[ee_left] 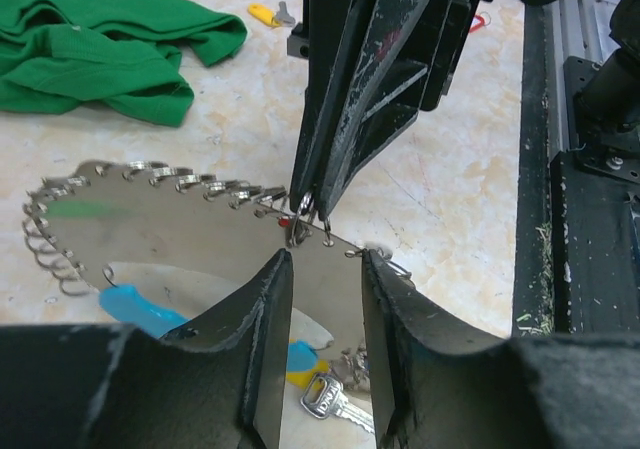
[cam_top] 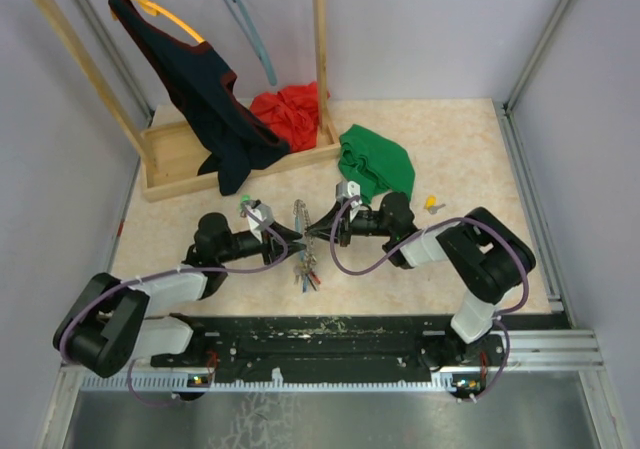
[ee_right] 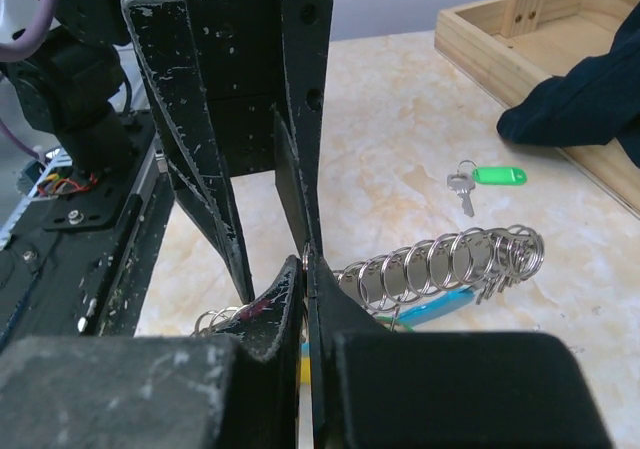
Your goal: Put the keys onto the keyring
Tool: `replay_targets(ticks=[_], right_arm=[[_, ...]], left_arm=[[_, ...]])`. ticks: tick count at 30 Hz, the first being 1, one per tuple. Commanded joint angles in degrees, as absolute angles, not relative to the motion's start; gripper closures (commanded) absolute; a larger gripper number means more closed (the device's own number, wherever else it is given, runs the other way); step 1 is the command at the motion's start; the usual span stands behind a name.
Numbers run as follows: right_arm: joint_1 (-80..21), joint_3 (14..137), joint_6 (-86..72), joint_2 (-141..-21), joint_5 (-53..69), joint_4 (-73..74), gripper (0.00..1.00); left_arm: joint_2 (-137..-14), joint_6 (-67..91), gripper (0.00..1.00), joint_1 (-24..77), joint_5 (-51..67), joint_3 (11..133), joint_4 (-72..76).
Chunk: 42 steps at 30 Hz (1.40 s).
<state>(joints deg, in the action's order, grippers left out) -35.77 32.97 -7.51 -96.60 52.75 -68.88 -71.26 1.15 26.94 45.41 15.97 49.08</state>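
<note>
The keyring lies between my two grippers, a silver piece edged with many small rings, with a light-blue segment and a cluster of tagged keys below it. My right gripper is shut, pinching one small ring on the keyring's edge. My left gripper faces it with its jaws apart, tips right at the keyring's edge. A green-tagged key lies loose behind the left gripper, also in the right wrist view. A yellow-tagged key lies to the right.
A wooden clothes rack with a dark garment stands at the back left, a red cloth beside it. A green cloth lies just behind the right gripper. A black rail runs along the near edge.
</note>
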Motion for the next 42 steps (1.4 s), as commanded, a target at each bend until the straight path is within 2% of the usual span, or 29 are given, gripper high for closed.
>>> replay_targets(ticks=[1, 13, 22, 28, 31, 36, 39, 42], right_arm=[[-35.6, 33.2, -11.6, -97.3, 54.7, -79.9, 1.0], [-35.6, 33.3, -11.9, -99.5, 56.6, -81.0, 1.0], [-35.6, 33.6, -12.3, -99.5, 57.5, -81.3, 1.0], [-35.6, 33.8, -12.3, -99.5, 58.3, -80.8, 1.0], [-35.6, 34.0, -11.4, -99.4, 59.2, -79.0, 1.0], [-34.4, 33.4, -6.9, -97.4, 60.7, -69.5, 1.0], [-33.0, 32.6, -1.9, -93.5, 60.1, -59.9, 0.87], [-32.6, 33.7, 7.0, -88.9, 57.1, -44.1, 0.79]], left_arm=[[-72.2, 2.5, 0.6, 26.5, 46.0, 15.2, 57.2], [-76.7, 5.9, 0.6, 23.6, 50.1, 11.3, 72.0], [-80.9, 7.3, 0.66, 23.6, 53.5, 13.5, 75.6], [-82.5, 8.2, 0.82, 23.6, 54.2, 14.5, 76.7], [-82.1, 8.1, 0.98, 23.6, 54.4, 14.7, 76.4], [-78.4, 3.5, 0.99, 23.6, 54.1, 17.1, 63.2], [-74.2, -1.6, 0.99, 23.8, 52.4, 19.5, 51.4], [-71.2, -6.8, 0.99, 24.9, 49.2, 21.3, 42.5]])
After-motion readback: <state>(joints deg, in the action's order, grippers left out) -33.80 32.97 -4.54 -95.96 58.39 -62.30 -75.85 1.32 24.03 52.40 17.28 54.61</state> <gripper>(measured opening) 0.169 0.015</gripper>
